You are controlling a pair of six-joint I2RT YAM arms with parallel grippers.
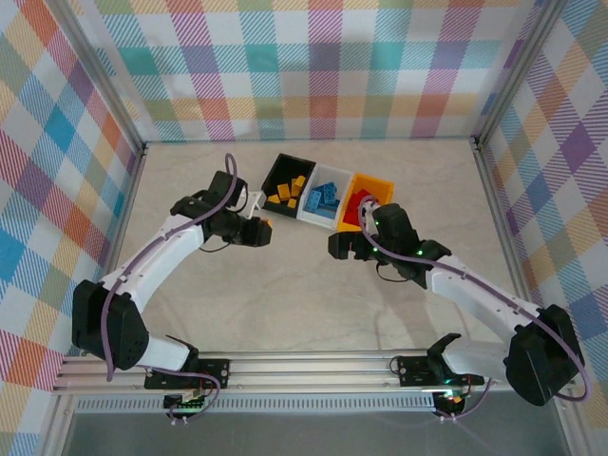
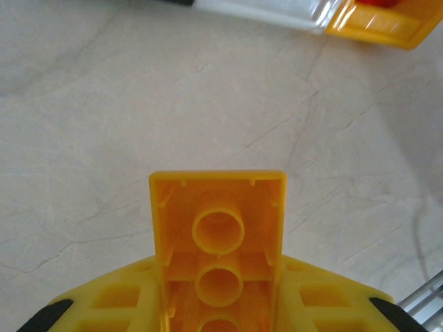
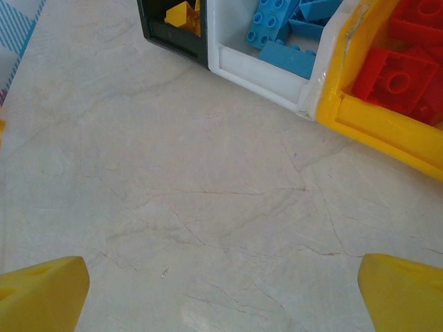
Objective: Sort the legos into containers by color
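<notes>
My left claw (image 1: 257,231) is pinching a yellow brick (image 2: 218,228), jaws pressed against its two long sides, with its hollow underside turned toward my wrist camera. The brick hangs above the bare surface (image 2: 124,104), just short of the row of containers and off its left end. My right claw (image 3: 221,304) is spread wide and holds nothing, hovering well above the surface near the yellow-orange bin (image 3: 374,128).

Other yellow bricks (image 1: 285,196) lie in the black bin (image 1: 270,182), blue bricks (image 3: 277,24) in the white bin (image 3: 256,72), and red bricks (image 3: 398,76) in the yellow-orange bin. So I judge this one belongs in the black bin. To do it well I should carry it clear of the near rim. I should centre it over the black opening rather than over the wall next to the white bin, then lower it before letting go so it cannot bounce across.

From my left wrist the bins are cut off at the top edge, and the black one is barely a sliver. I cannot see the brick's studded face or how deep my pads bite. In the top view I cannot tell whether any brick lies hidden under my arms.
</notes>
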